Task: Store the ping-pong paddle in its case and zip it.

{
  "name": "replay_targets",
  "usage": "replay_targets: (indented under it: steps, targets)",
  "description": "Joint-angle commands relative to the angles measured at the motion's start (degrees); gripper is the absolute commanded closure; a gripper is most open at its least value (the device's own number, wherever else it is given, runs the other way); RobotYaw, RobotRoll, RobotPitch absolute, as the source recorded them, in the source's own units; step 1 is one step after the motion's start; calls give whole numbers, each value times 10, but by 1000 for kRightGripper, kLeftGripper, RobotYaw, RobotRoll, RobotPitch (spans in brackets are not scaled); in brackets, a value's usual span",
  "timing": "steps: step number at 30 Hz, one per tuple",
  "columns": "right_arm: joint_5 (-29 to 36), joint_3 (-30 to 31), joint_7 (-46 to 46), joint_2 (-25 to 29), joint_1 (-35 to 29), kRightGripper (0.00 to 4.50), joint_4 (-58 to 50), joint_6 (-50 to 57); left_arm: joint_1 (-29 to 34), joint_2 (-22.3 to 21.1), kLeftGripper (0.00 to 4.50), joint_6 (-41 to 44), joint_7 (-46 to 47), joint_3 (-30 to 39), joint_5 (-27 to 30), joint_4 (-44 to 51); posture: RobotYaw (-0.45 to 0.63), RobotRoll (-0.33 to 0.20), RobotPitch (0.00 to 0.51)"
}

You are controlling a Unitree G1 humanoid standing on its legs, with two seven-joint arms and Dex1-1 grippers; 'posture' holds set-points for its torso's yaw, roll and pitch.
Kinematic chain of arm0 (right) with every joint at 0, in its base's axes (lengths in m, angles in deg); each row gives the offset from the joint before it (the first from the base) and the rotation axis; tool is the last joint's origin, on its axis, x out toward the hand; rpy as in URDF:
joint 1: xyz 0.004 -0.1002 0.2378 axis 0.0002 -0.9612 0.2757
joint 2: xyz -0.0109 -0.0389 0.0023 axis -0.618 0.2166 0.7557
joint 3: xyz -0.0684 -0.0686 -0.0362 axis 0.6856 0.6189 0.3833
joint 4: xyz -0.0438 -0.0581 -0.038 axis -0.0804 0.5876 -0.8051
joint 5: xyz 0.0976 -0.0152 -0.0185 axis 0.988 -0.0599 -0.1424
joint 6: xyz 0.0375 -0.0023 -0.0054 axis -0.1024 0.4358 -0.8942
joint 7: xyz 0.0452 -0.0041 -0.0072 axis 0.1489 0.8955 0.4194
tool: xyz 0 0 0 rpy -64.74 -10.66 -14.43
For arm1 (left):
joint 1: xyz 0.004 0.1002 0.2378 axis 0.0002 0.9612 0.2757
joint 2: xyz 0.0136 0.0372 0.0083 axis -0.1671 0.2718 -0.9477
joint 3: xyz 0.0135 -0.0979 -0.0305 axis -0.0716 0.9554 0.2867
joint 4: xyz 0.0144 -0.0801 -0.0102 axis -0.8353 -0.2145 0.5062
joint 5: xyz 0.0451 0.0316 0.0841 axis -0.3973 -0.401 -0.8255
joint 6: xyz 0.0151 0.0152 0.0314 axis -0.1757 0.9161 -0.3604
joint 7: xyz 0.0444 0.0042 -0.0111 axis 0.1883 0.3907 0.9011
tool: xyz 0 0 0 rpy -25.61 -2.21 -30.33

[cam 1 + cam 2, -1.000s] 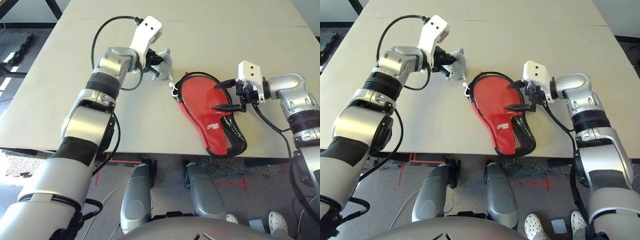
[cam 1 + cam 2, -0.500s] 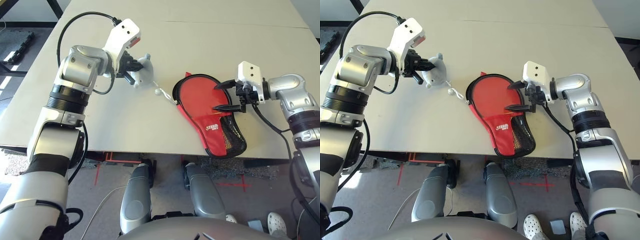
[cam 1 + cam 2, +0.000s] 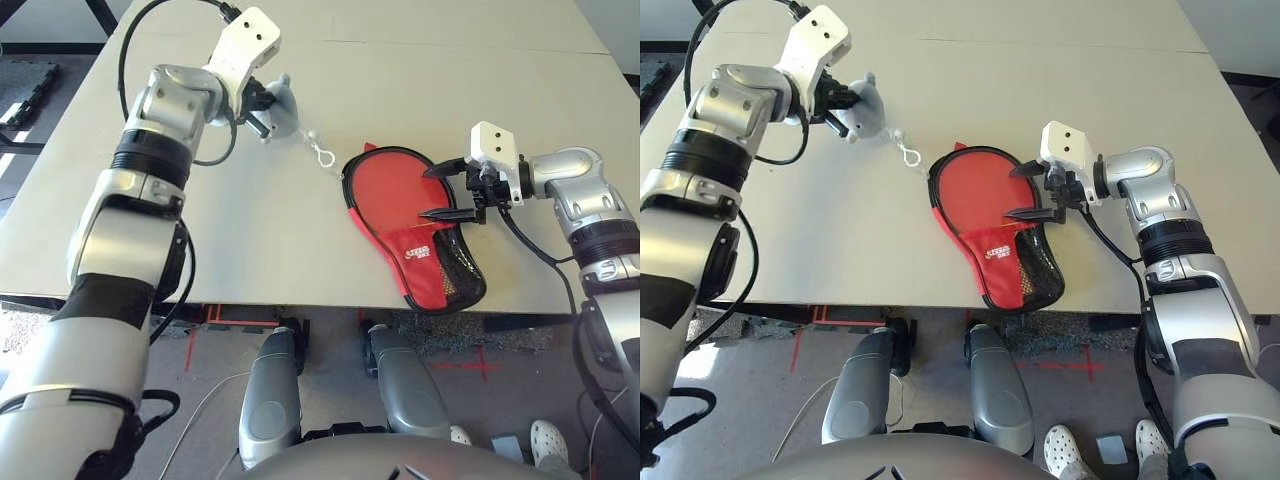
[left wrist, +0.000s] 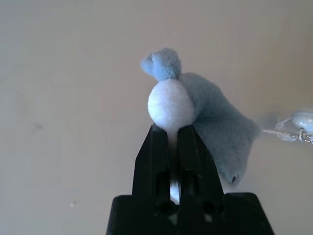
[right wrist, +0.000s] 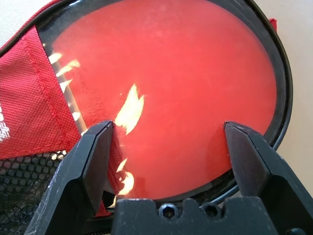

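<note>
The red case [image 3: 432,262] lies near the table's front edge, its mesh-pocket end reaching over that edge. Its round end is open, and the ping-pong paddle's red face [image 5: 171,83] shows inside the black zip edging; the handle is hidden under the fabric. My right gripper [image 3: 425,193] hovers open over the right side of the face, one finger [image 5: 95,156] on each side. Far to the left, my left gripper [image 3: 262,108] is shut on the white pompom of a small pale grey-blue plush toy. A thin cord with a clasp [image 3: 322,153] runs from it toward the case.
The beige table [image 3: 250,230] stretches bare to the left of and behind the case. Its front edge runs just below the case, with floor and red tape marks beneath. A seam crosses the tabletop at the back.
My left gripper has carried the plush toy left and then farther back, stretching the cord out. The case's round end slid a little left. The right gripper has stayed open over the paddle.
</note>
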Motion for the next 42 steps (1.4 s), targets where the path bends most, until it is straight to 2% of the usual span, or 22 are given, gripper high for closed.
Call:
replay_targets:
  steps: [1, 10, 18, 26, 30, 42]
  targets:
    - [-57, 51, 7, 5, -50, 0, 33, 12, -41, 12, 4487, -62, 91, 36, -14, -53, 27, 0, 286]
    - [-54, 51, 9, 11, -69, 0, 5, 23, -64, 103, 4487, -176, 213, 88, -10, -123, 5, 0, 296]
    - [-52, 52, 9, 13, -79, 0, -15, 36, -81, 182, 4487, -221, 284, 135, -6, -142, -36, 0, 308]
    - [-47, 51, 5, 17, -98, 0, -48, 54, -89, 249, 4487, -254, 294, 152, -14, -148, -74, 0, 311]
    - [-46, 49, 3, 21, -109, 0, -61, 60, -97, 297, 4487, -263, 288, 158, -13, -148, -86, 0, 310]
    - [-44, 46, -7, 18, -130, 0, -92, 78, -102, 386, 4487, -264, 255, 156, -18, -147, -122, 0, 305]
